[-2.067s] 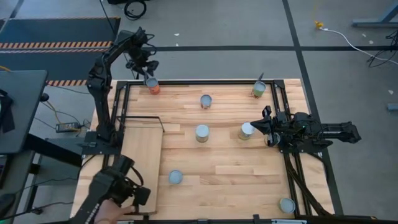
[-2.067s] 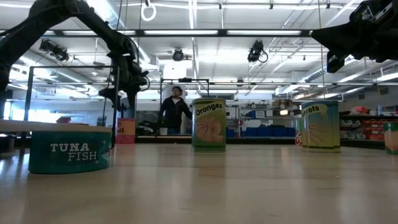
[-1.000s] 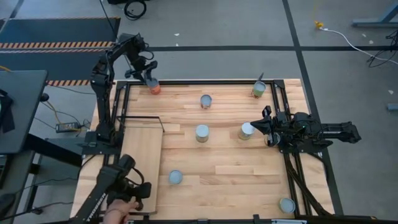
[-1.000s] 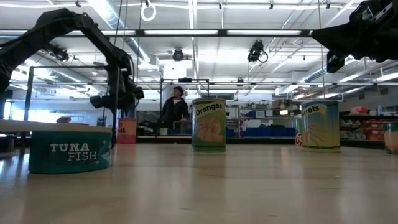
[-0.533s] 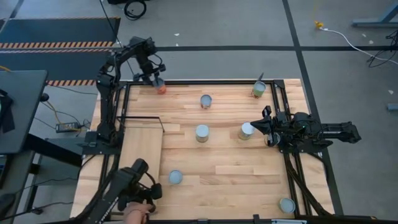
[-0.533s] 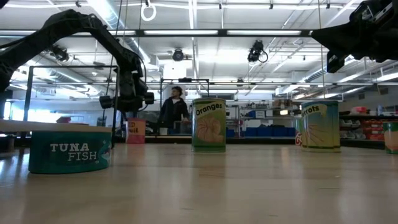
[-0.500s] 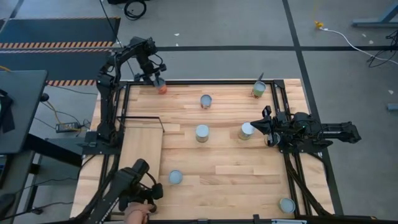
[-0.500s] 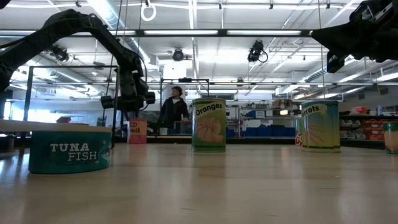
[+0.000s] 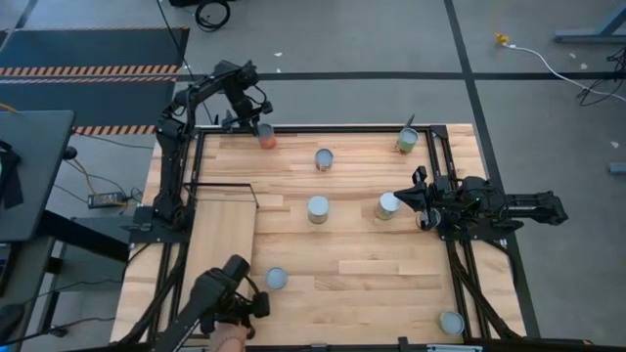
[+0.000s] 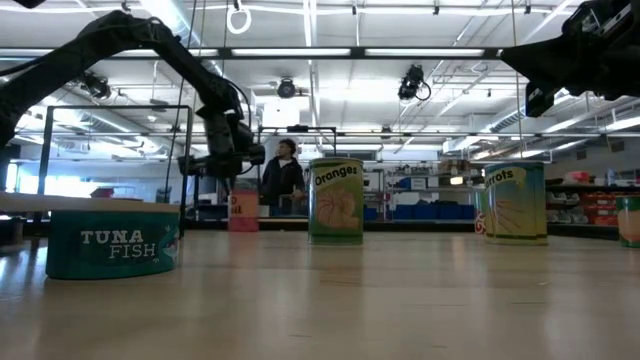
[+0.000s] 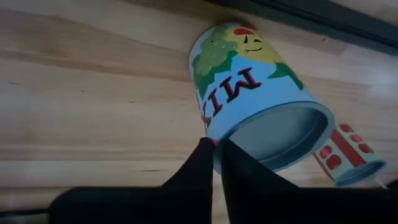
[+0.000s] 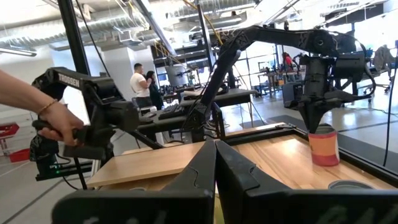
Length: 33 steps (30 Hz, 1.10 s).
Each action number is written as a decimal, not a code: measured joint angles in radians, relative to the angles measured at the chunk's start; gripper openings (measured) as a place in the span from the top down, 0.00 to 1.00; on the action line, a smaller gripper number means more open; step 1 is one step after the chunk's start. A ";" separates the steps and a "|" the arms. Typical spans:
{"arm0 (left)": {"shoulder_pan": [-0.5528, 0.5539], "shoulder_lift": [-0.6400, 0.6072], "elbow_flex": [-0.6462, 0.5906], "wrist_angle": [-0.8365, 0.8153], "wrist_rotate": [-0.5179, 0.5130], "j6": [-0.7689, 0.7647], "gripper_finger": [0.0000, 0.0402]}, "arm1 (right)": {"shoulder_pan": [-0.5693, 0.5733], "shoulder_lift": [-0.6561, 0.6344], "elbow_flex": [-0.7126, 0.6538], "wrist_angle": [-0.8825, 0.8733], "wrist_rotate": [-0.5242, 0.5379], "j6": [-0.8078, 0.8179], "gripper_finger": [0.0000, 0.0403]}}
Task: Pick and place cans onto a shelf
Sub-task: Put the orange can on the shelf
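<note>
The left tool point(image 9: 260, 125) has shifted right along the desk's point(image 9: 372, 274) far edge, its fingers now closed on the orange can point(image 9: 266, 139); the right tool point(image 9: 421, 200), fingers together and empty, waits beside a green-labelled can point(image 9: 388, 205).

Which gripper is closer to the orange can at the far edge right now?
Left. The left gripper is right above the orange can at the table's far edge. The right gripper waits by the right edge beside a pale can, well away from it.
</note>
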 joint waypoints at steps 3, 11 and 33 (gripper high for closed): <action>-0.007 0.000 0.000 -0.002 0.000 0.000 0.97 | 0.000 0.000 0.000 0.000 0.000 0.000 0.97; -0.044 -0.032 0.020 0.051 0.004 0.053 0.98 | 0.000 0.000 0.000 0.000 0.000 0.000 0.97; -0.087 -0.224 0.405 -0.073 -0.068 0.353 0.98 | 0.000 0.000 0.000 0.000 0.000 0.000 0.97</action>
